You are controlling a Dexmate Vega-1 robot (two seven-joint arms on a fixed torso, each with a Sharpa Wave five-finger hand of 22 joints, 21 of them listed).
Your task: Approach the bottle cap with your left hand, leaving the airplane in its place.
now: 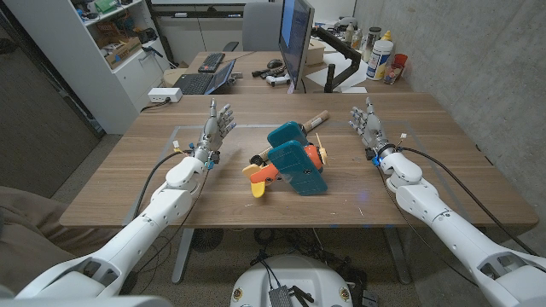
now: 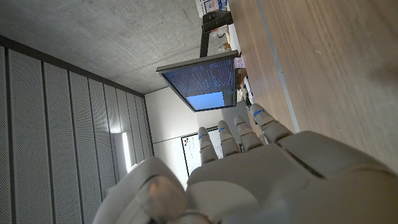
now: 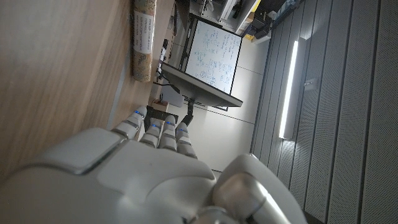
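Note:
A teal toy airplane (image 1: 294, 159) with orange and yellow parts lies in the middle of the wooden table (image 1: 128, 183). A small dark piece (image 1: 255, 159) sits against the airplane's left side; I cannot tell whether it is the bottle cap. My left hand (image 1: 217, 126) stands to the left of the airplane, well apart from it, fingers spread and holding nothing. Its palm (image 2: 249, 180) shows in the left wrist view. My right hand (image 1: 367, 124) stands on the other side with fingers apart and empty, and its palm (image 3: 143, 162) shows in the right wrist view.
A brown labelled cylinder (image 1: 316, 119) (image 3: 144, 37) lies just behind the airplane. Beyond the table stands a desk with a monitor (image 1: 295, 38), a keyboard (image 1: 194, 83) and bottles (image 1: 381, 58). A white power box (image 1: 164, 95) sits near the far left corner.

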